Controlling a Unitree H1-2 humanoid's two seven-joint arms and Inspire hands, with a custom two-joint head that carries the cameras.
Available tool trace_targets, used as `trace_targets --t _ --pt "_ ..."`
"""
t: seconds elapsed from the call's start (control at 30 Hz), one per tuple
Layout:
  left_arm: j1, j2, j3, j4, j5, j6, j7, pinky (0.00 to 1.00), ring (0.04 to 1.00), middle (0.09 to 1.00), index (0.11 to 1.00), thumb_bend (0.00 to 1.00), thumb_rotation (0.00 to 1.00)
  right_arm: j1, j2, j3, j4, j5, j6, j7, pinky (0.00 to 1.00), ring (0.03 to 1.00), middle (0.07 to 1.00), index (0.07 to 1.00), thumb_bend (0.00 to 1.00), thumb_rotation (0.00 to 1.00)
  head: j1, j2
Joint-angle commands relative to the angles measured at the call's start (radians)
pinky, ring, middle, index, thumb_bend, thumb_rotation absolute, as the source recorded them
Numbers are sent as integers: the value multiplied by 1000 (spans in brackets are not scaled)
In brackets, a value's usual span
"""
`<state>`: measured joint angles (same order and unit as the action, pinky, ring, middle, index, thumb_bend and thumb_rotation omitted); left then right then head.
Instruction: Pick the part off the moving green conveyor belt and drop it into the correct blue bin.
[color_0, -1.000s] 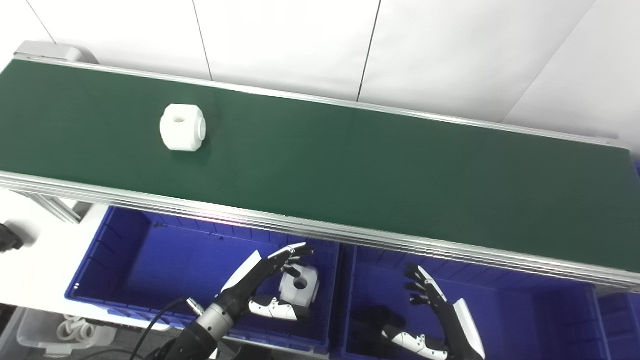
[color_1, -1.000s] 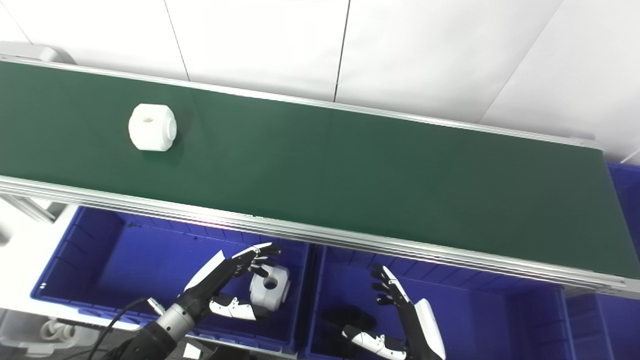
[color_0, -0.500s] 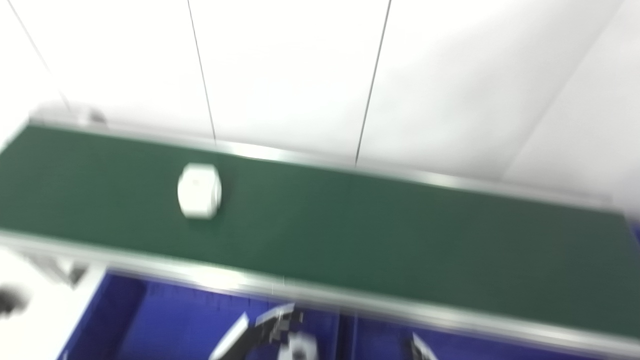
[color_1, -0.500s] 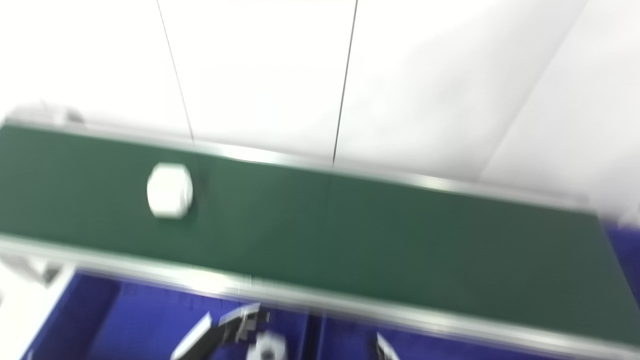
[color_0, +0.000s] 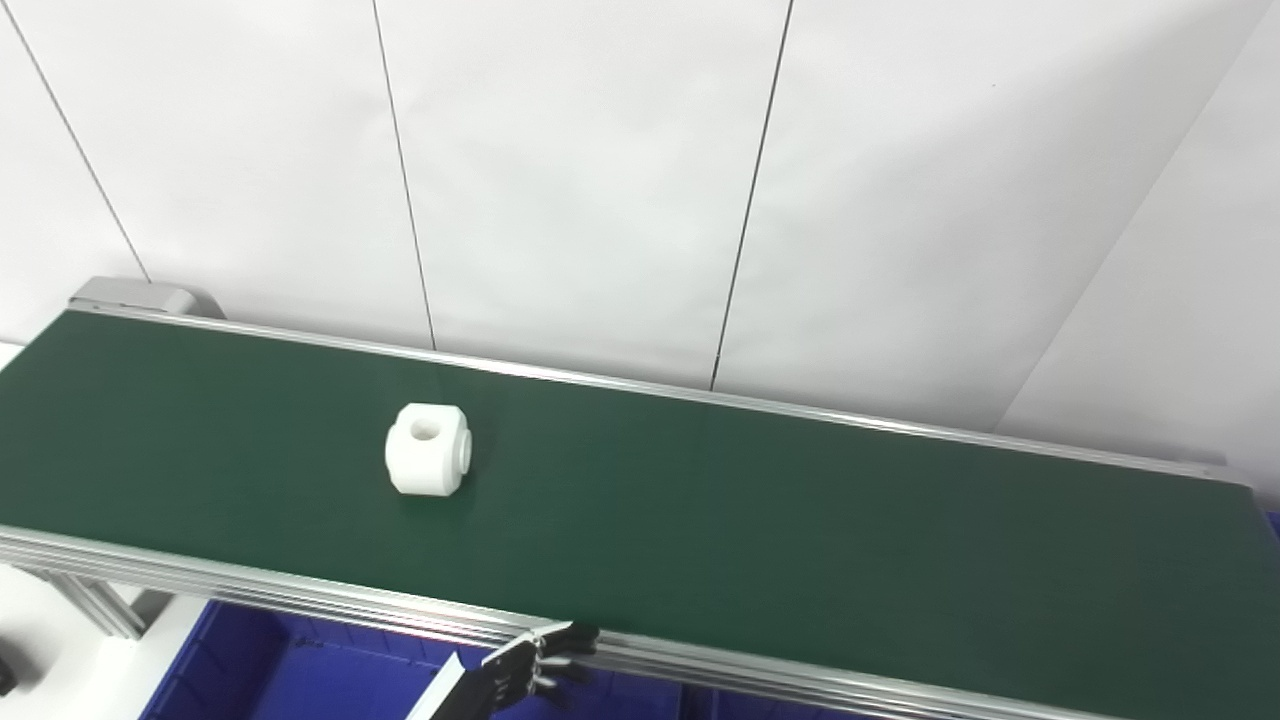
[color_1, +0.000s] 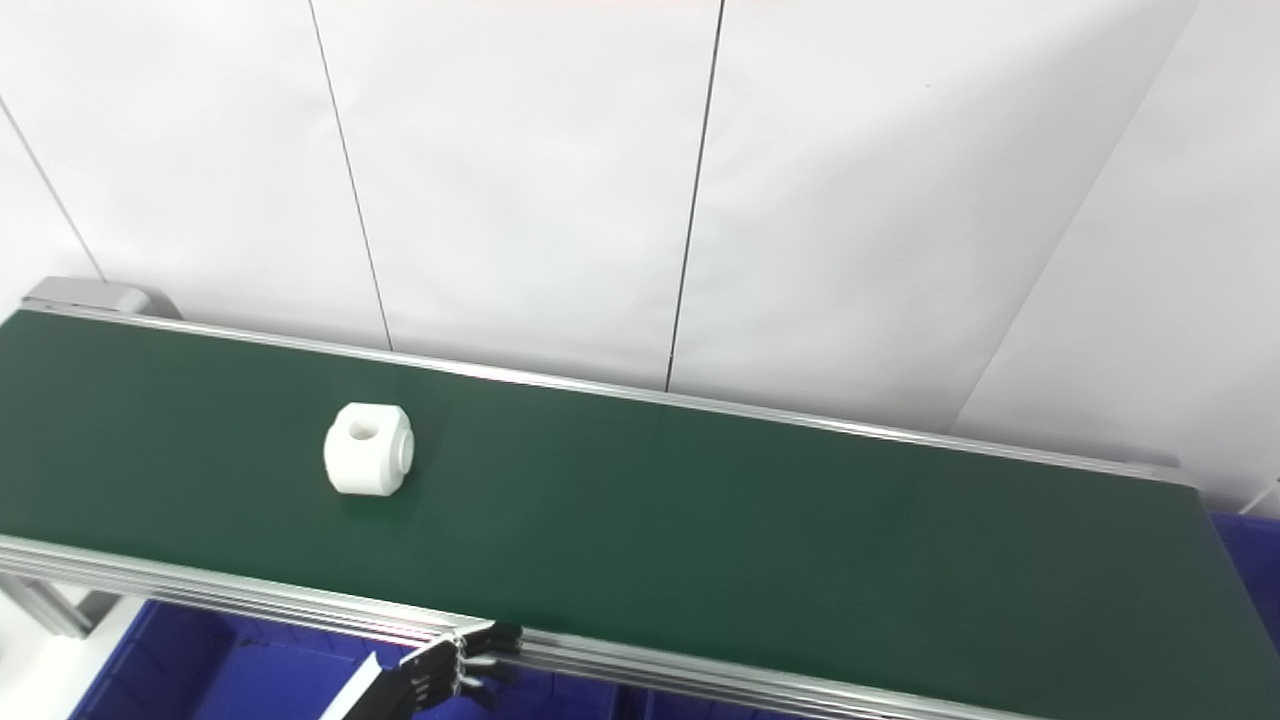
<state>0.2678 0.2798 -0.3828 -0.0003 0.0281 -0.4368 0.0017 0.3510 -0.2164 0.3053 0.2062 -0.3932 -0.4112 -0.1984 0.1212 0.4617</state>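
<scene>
Left eye view: the white part (color_0: 428, 449) sits on the green conveyor belt (color_0: 760, 520), left of centre, hole facing up. The left hand (color_0: 525, 672) shows only at the bottom edge, its fingers lying against the belt's near aluminium rail (color_0: 300, 600) – below and to the right of the part, well apart from it. Whether it is open or closed, I cannot tell. A blue bin (color_0: 260, 670) shows under the rail.

Right eye view: the part (color_1: 368, 449) lies midway between the belt's far and near rails, with bare green belt (color_1: 800, 520) stretching right. The left hand (color_1: 450, 675) is at the rail – the right hand is out of sight
</scene>
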Motion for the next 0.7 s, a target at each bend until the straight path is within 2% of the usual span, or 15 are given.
trace_targets --t 0.0,0.1,0.2,0.43,0.6,0.67 --pt "-14 1 34 -81 5 -33 1 613 725 801 804 925 521 -11 0 8 -12 4 -59 -24 673 789 850 885 822 412 0 2" --pt "-37 0 73 -141 9 -33 -9 619 727 802 798 910 502 -15 1 14 -10 1 -58 -32 672 791 851 886 822 407 -2 2" --pt "-75 14 103 -162 16 -33 -36 675 784 849 847 884 445 -20 -1 20 -9 5 -58 -33 667 784 839 882 823 420 -2 2" --pt "-203 71 167 -135 75 -31 -96 757 880 931 913 831 461 -31 -6 40 -1 24 -58 -43 669 780 832 882 834 422 -7 4" --pt "-286 97 205 -104 125 -13 -130 813 925 961 930 788 432 -38 -12 55 1 10 -58 -67 681 780 825 875 833 418 -12 14" --pt "-319 103 215 -97 152 12 -146 839 928 964 931 768 378 -44 -16 64 4 10 -58 -76 680 775 818 873 832 420 -14 19"
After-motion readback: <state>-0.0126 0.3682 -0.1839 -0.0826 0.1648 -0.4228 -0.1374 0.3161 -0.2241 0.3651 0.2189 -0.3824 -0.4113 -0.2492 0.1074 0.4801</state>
